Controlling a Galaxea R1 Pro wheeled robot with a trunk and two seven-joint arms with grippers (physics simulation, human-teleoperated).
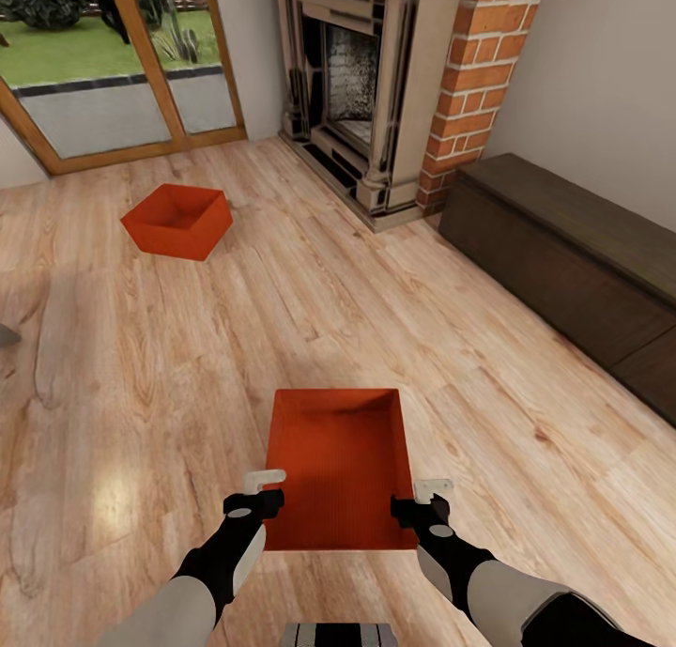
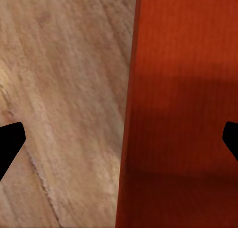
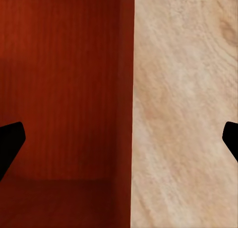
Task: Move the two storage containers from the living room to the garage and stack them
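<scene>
Over at far left, glass doors [image 1: 122, 74] onto a lawn; just in front, on light wood-plank floor [image 1: 141, 346], far storage container [image 1: 178, 220], orange-red, thin-walled, open-topped, turned cornerwise. Centre, near storage container [image 1: 340, 469], same make, squared up close ahead. Left gripper [image 1: 255, 493] straddling its left wall, spread wide, grasping nothing; right gripper [image 1: 424, 499] likewise astride the right wall, released. Beyond, stone-and-brick fireplace [image 1: 376, 84]. Far right, long dark bench [image 1: 563, 253] along the wall.
</scene>
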